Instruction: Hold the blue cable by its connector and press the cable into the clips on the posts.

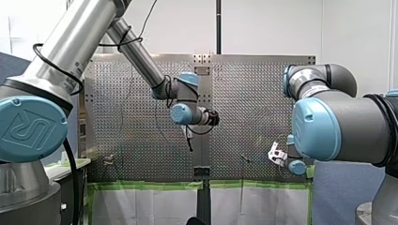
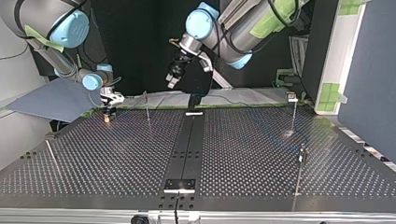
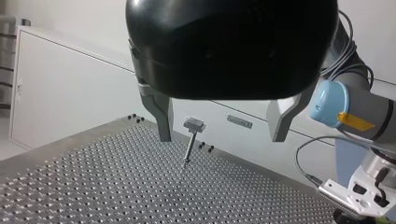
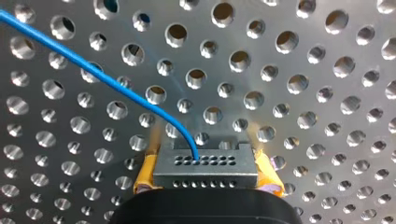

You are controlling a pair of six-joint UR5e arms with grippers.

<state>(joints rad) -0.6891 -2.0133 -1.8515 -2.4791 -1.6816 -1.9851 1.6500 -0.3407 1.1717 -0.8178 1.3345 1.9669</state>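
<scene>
In the right wrist view my right gripper (image 4: 205, 173) is shut on a grey connector (image 4: 205, 164), which sits between its yellow pads (image 4: 144, 176) just above the perforated table. The blue cable (image 4: 93, 70) leaves the connector's top and curves away across the holes. Seen from the top view, my right gripper (image 2: 108, 115) is low at the table's far left corner. My left gripper (image 2: 173, 78) hangs in the air over the far middle. Its metal fingers (image 3: 163, 122) stand wide open with nothing between them. A thin post with a clip (image 3: 190, 140) stands ahead of them.
Several thin posts rise from the table, one near my right gripper (image 2: 147, 106), two at the top view's right (image 2: 293, 111) (image 2: 301, 157). A black strip (image 2: 187, 144) runs down the table's middle. My right arm (image 3: 343, 109) shows beside the left gripper.
</scene>
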